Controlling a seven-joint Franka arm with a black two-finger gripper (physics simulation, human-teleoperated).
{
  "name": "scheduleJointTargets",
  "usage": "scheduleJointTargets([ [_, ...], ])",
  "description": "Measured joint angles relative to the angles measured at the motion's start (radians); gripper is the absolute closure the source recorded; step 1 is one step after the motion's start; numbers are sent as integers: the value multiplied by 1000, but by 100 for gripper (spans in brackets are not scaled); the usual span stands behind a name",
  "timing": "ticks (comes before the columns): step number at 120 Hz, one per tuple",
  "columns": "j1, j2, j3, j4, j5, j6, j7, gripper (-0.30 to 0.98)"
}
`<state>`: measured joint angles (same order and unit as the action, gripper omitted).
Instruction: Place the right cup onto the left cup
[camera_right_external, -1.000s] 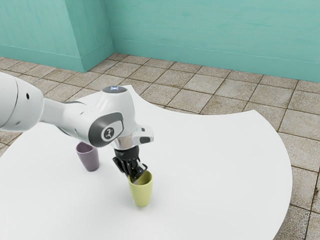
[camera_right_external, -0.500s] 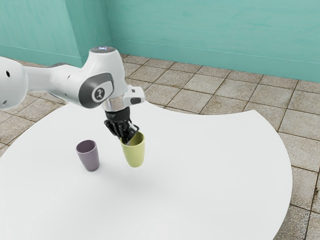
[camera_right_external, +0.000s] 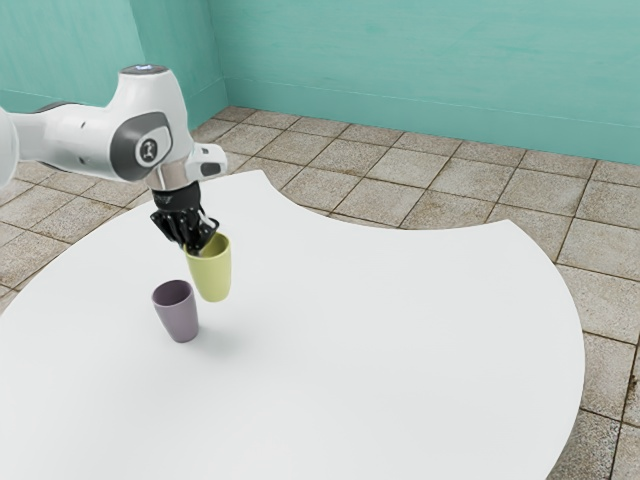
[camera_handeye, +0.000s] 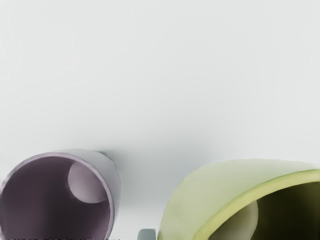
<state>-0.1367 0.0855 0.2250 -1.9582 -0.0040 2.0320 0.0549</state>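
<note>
My gripper (camera_right_external: 198, 245) is shut on the left wall of the yellow-green cup (camera_right_external: 212, 274), at its rim, and holds it upright in the air above the table. The purple cup (camera_right_external: 178, 316) stands upright on the table, a little lower and toward the exterior view's left. In the wrist view the yellow-green cup (camera_handeye: 200, 200) looms large beside a small grey fingertip (camera_handeye: 147, 234), and the purple cup (camera_handeye: 116, 192) shows its open mouth, apart from the held one.
The white table (camera_right_external: 400, 330) has a curved edge, with a concave stretch on its far side. Beyond it lie a tiled floor (camera_right_external: 400, 160) and a teal wall (camera_right_external: 420, 60).
The hand has risen and moved toward the exterior view's left, carrying the yellow-green cup off the table and closer to the purple cup. The purple cup has stayed in place.
</note>
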Motion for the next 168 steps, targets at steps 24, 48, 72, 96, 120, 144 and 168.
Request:
scheduleJointTargets([
  [24, 15, 2, 79, 0, -6, -5, 60, 79],
  [48, 27, 2, 114, 2, -7, -7, 113, 79],
  [72, 24, 3, 139, 7, -7, -12, 156, 79],
  [96, 29, 11, 143, 6, -9, -13, 190, 79],
  [120, 29, 19, 143, 6, -11, -6, 212, 79],
  [144, 27, 30, 143, 7, -12, 41, 225, 79],
  [168, 34, 46, 143, 0, -16, 63, 234, 79],
])
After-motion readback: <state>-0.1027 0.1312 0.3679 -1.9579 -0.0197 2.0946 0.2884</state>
